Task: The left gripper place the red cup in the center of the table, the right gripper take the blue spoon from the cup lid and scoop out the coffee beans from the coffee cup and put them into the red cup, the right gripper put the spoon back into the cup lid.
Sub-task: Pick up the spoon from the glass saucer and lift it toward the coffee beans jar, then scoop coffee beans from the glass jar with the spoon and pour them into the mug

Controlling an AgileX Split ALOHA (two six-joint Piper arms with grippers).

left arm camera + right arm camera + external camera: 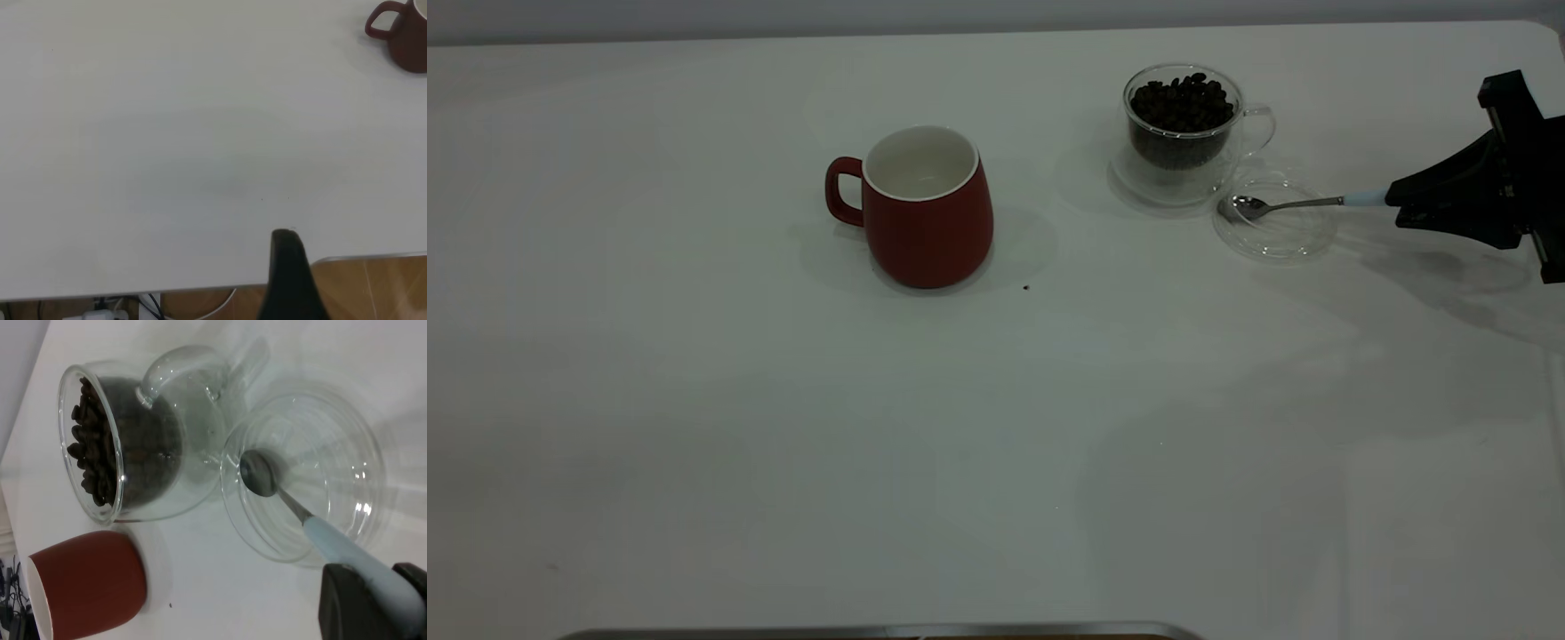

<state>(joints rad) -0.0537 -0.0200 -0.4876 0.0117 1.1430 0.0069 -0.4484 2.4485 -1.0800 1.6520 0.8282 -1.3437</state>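
Note:
The red cup (925,209) stands upright near the middle of the table (694,427), handle to the left, white inside showing; it also appears as red cup (87,587) and red cup (400,33). At the back right is the coffee cup (1183,133), full of coffee beans (1183,102). Just right of it lies the cup lid (1276,222). My right gripper (1392,197) is shut on the pale handle of the blue spoon (1285,205); the spoon's metal bowl (257,473) sits over the lid, contact unclear. My left gripper (288,267) is far from the cup, by the table's edge.
One tiny dark speck lies on the table just right of the red cup. A metal strip (871,632) runs along the table's near edge. Beyond that edge the left wrist view shows wooden floor (373,287) and cables.

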